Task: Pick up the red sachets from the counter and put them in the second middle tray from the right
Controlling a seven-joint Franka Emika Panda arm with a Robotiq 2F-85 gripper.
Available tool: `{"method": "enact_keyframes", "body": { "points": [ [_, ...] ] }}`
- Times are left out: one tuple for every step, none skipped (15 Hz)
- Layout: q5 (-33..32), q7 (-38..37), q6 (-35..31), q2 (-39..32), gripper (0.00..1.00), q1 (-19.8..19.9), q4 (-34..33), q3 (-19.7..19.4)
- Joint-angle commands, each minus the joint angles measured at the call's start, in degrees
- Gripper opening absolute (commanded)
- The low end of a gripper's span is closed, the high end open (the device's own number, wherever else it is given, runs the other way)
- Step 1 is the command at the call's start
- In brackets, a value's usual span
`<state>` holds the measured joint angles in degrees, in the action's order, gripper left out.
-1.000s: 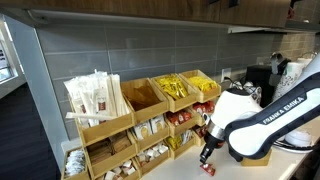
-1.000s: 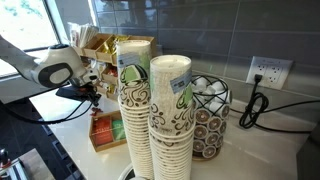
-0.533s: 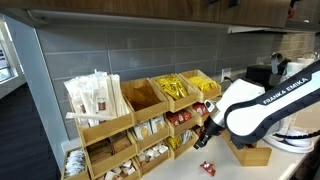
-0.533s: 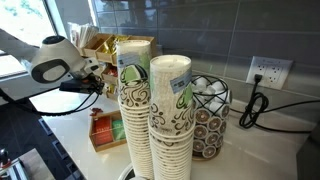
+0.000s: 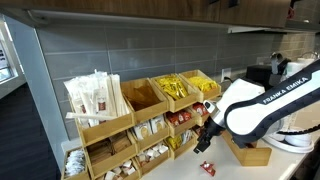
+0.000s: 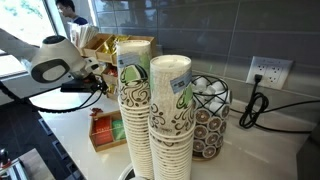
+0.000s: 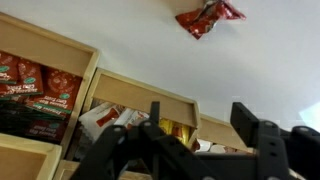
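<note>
My gripper [image 5: 205, 136] hangs open in front of the right end of the wooden rack [image 5: 100, 130], at bottom-tier height, with nothing between its fingers. In the wrist view the gripper [image 7: 203, 122] faces wooden bin fronts with yellow and white packets behind them. A bin to its left holds red sachets [image 7: 35, 95]. In an exterior view the second middle tray from the right [image 5: 183, 129] shows red packets inside. One red sachet [image 5: 207, 167] lies on the pale counter [image 5: 240, 168] below the gripper, and the same sachet [image 7: 208, 17] shows in the wrist view. The gripper [image 6: 97, 86] is small and far away in an exterior view.
Tall stacks of paper cups [image 6: 152, 110] fill the foreground. Next to them stand a wire basket of pods [image 6: 210, 115] and a low wooden tray [image 6: 104, 133] of packets. A wooden box [image 5: 252, 153] sits right of the arm. The rack's top bins hold straws [image 5: 95, 97] and yellow packets [image 5: 175, 88].
The gripper has risen from just above the counter to the rack's bottom tier and its jaws have opened. The red sachet on the counter has stayed put.
</note>
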<state>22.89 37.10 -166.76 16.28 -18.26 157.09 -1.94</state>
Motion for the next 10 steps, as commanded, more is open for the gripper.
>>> {"method": "enact_keyframes", "body": {
  "points": [
    [-1.0,1.32,4.87,0.68,1.0,2.53,0.46,0.95],
    [-3.54,-0.61,5.88,0.2,1.0,0.61,0.27,-1.37],
    [-4.25,-1.1,7.02,-0.78,1.0,1.03,0.03,-1.02],
    [-4.87,-1.34,7.95,-1.23,1.0,1.22,0.06,-0.94],
    [-6.03,-2.31,8.56,-2.16,1.0,1.89,0.11,-0.39],
    [-6.22,-2.24,9.42,-2.43,1.0,1.82,0.16,-0.41],
    [-6.62,-2.71,9.38,-3.11,1.0,1.94,0.25,-0.21],
    [-6.75,-2.97,9.44,-3.58,0.99,1.94,0.35,-0.05],
    [-6.21,-2.77,9.36,-4.2,1.0,1.52,0.4,0.01],
    [-5.92,-2.73,9.24,-4.78,1.0,1.44,0.43,0.17]
  ]
}}
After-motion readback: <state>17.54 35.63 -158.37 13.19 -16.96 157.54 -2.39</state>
